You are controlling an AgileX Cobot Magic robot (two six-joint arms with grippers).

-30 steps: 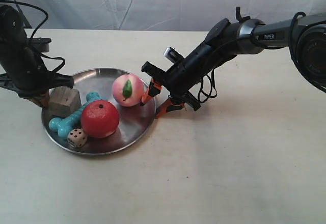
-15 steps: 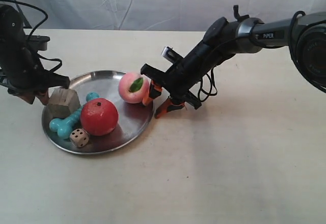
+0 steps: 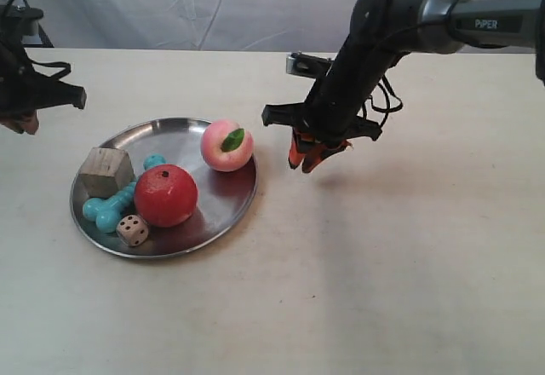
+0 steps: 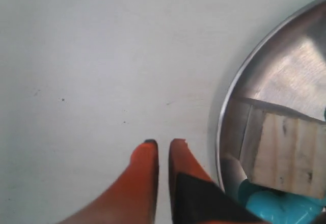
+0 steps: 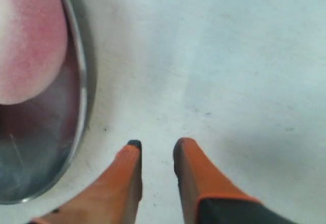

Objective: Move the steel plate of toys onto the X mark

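Observation:
The steel plate lies flat on the table. It holds a pink peach, a red apple, a wooden cube, a turquoise dumbbell and a small die. My right gripper hangs just off the plate's peach side, slightly open and empty. The right wrist view shows this gripper beside the plate's rim and the peach. My left gripper is shut and empty, off the cube side. In the left wrist view that gripper sits near the rim, cube and dumbbell. The X mark is out of view.
The pale tabletop stretches bare in front of and to the right of the plate. A white cloth backdrop stands behind the table's far edge.
Both grippers have let go of the plate's rim, risen and drawn away to their own sides. The plate now rests flat, and the peach has rolled a little.

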